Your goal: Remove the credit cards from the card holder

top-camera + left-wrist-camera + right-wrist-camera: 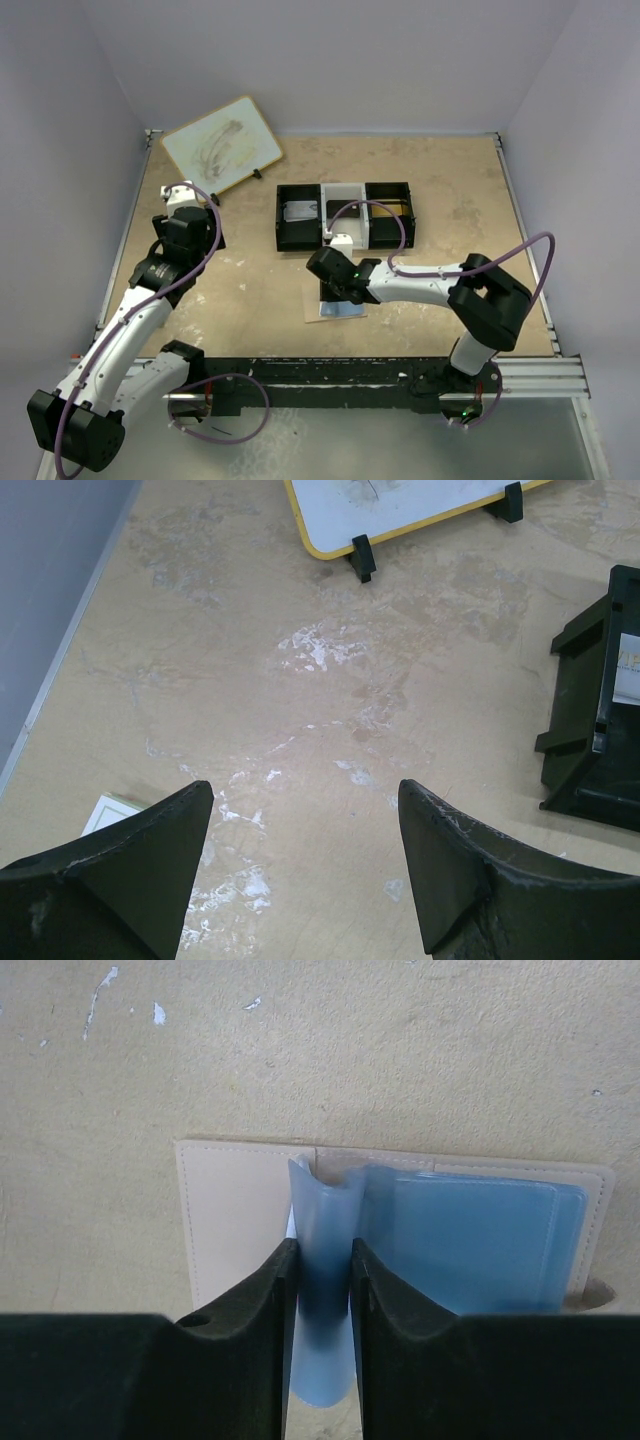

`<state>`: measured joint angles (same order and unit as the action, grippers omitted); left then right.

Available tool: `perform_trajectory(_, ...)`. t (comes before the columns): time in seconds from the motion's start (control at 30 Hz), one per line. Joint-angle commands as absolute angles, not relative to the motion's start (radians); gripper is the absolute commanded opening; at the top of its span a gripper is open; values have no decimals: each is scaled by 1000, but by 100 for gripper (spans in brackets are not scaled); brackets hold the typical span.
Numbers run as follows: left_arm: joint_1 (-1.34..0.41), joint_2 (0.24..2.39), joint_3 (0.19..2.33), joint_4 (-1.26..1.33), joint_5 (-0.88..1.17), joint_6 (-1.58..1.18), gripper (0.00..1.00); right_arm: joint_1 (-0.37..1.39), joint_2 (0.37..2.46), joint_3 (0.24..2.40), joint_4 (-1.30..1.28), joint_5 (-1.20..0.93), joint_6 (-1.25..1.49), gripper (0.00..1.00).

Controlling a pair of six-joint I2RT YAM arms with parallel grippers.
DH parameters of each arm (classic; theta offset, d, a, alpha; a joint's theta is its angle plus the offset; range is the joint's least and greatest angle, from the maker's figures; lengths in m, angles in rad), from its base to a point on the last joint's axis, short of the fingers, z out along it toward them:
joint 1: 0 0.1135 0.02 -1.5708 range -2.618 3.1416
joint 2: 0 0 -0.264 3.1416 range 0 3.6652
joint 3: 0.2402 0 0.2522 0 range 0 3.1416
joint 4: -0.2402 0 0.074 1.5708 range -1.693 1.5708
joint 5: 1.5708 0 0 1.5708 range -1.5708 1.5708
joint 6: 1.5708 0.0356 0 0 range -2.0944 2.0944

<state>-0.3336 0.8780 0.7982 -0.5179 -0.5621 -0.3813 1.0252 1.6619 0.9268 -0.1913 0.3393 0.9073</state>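
Beige, scuffed table [450, 200] between pale walls carries everything. Close to its near edge, about midway along, the card holder [240, 1210] lies opened flat, its tan border showing around pale-blue plastic pockets. The right claw [322, 1252] is narrowed onto one pale-blue leaf [325, 1200] of the holder, pinching it upright between both fingers. Whether a card sits inside cannot be told. The left claw [305, 792] hangs wide, holding nothing, over the table near the left edge. Towards the far edge stands a black-and-white tray [282, 218]. A whiteboard [222, 145] leans at the far left corner.
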Motion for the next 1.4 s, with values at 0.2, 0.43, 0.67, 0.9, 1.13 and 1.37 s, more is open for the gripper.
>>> perform_trajectory(0.2, -325, 885, 802, -499, -568, -368, 73, 1023, 1623, 1038, -299, 409, 837, 47)
perform_trajectory(0.43, -325, 887, 803, -500, -568, -368, 73, 1019, 1554, 1027, -435, 506, 861, 63)
perform_trajectory(0.67, -326, 895, 803, -500, -563, -368, 73, 987, 1548, 949, -425, 473, 884, 67)
perform_trajectory(0.9, -326, 898, 804, -503, -563, -369, 73, 981, 1591, 946, -428, 466, 883, 68)
perform_trajectory(1.13, -326, 901, 804, -504, -565, -369, 73, 978, 1580, 955, -348, 411, 815, 78)
perform_trajectory(1.37, -325, 902, 805, -505, -568, -369, 73, 970, 1676, 1003, -371, 429, 813, 80)
